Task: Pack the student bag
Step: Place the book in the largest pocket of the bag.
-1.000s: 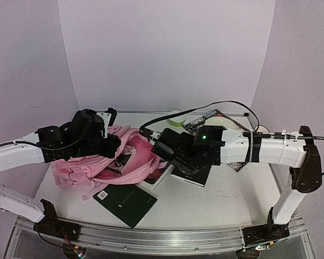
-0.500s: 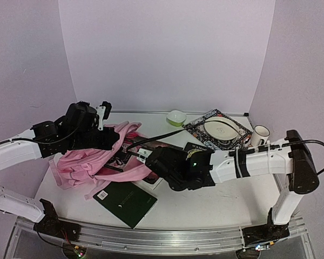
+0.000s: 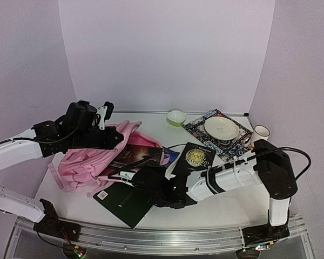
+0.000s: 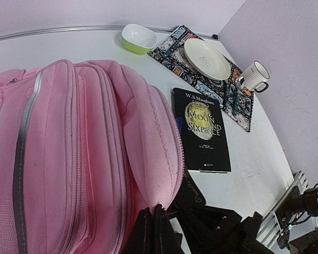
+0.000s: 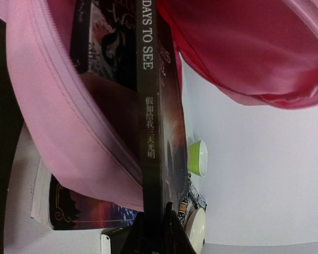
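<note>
One bag (image 3: 82, 162), at least four books (image 3: 124, 202)

the left arm (image 3: 16, 152) and right arm (image 3: 232, 174) wear smooth white shells between bulky black joint housings. thin black cables (image 3: 292, 149) run along the right arm. the left end effector (image 4: 152, 214) is matte black, with a white bracket (image 3: 103, 115) behind it.

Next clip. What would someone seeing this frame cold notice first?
First comes the big pink student bag at the table's left, with its opening edge pinched by the left gripper. Next, the right gripper clamps a dark book whose far end sits inside the bag's mouth. To the right lie a black Moon and Sixpence paperback and a plate on a patterned mat.
</note>
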